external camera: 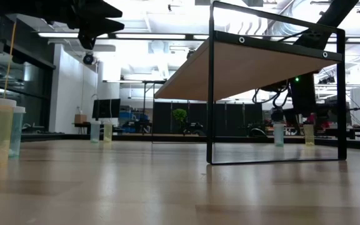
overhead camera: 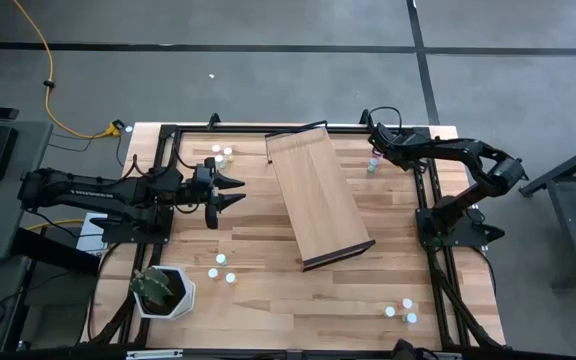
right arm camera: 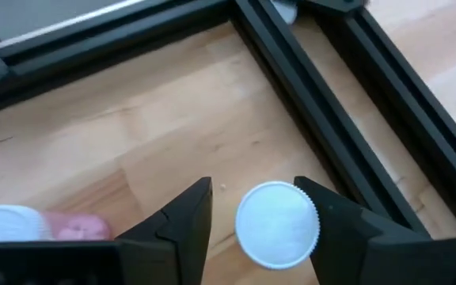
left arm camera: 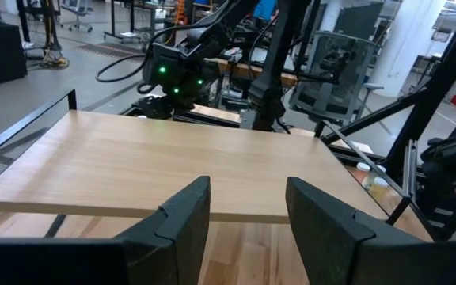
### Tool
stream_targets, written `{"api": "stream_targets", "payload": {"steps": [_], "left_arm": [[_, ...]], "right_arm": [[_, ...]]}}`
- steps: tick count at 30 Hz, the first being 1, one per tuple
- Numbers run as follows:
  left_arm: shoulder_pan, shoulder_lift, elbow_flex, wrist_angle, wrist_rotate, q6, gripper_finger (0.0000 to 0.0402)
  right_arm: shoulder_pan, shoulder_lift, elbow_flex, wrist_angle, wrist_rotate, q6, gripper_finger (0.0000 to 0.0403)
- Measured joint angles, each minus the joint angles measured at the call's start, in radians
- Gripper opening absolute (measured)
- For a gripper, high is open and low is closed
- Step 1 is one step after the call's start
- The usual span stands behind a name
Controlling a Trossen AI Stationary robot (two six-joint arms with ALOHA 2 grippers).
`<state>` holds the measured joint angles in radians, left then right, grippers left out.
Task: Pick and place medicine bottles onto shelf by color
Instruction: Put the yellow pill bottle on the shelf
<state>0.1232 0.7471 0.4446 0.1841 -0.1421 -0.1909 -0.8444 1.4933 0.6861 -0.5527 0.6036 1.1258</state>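
Note:
The shelf (overhead camera: pixel 318 195) is a tilted light-wood board in a dark frame at mid-table; it also shows in the low view (external camera: pixel 249 69). My right gripper (overhead camera: pixel 373 152) is open at the far right corner, pointing down. Its fingers stand on either side of a bottle's white cap (right arm camera: pixel 277 224). A pink bottle (right arm camera: pixel 70 229) with a white cap stands or lies beside it. My left gripper (overhead camera: pixel 240 192) is open and empty, held above the table left of the shelf and facing its board (left arm camera: pixel 212 166). My right gripper comes from above with one finger (right arm camera: pixel 331 218) close against the rim of the white cap (right arm camera: pixel 313 214) and the other finger apart from it. I cannot tell whether the finger touches the cap. The bottle stands upright on the table.
Small bottles stand in clusters at the far left (overhead camera: pixel 222 154), the near left (overhead camera: pixel 220 268) and the near right (overhead camera: pixel 403 310). A white pot with a plant (overhead camera: pixel 163 290) stands at the near left. Dark frame rails (right arm camera: pixel 331 95) run along the table edge by the right gripper.

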Motion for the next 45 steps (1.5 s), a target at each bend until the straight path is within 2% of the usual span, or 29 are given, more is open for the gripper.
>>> {"api": "stream_targets", "payload": {"steps": [17,27,31,37,42,45], "left_arm": [[0.0,0.0,0.0,0.0,0.0,0.001,0.0159],[0.0,0.0,0.0,0.0,0.001,0.002,0.0159],[0.0,0.0,0.0,0.001,0.001,0.003,0.0159],[0.0,0.0,0.0,0.001,0.001,0.003,0.0159],[0.0,0.0,0.0,0.002,0.0,0.002,0.0159],[0.0,0.0,0.0,0.002,0.0,0.003,0.0159]], "right_arm": [[0.0,0.0,0.0,-0.004,0.08,-0.061,0.0101],[0.001,-0.034,0.0,-0.012,0.102,-0.139,0.01],[0.01,-0.13,0.0,-0.02,0.103,-0.205,0.01],[0.093,-0.38,0.0,-0.01,0.093,-0.316,0.01],[0.223,-0.568,0.0,0.101,-0.036,-0.433,0.01],[0.311,-0.607,0.016,0.172,-0.096,-0.487,0.01]]}}
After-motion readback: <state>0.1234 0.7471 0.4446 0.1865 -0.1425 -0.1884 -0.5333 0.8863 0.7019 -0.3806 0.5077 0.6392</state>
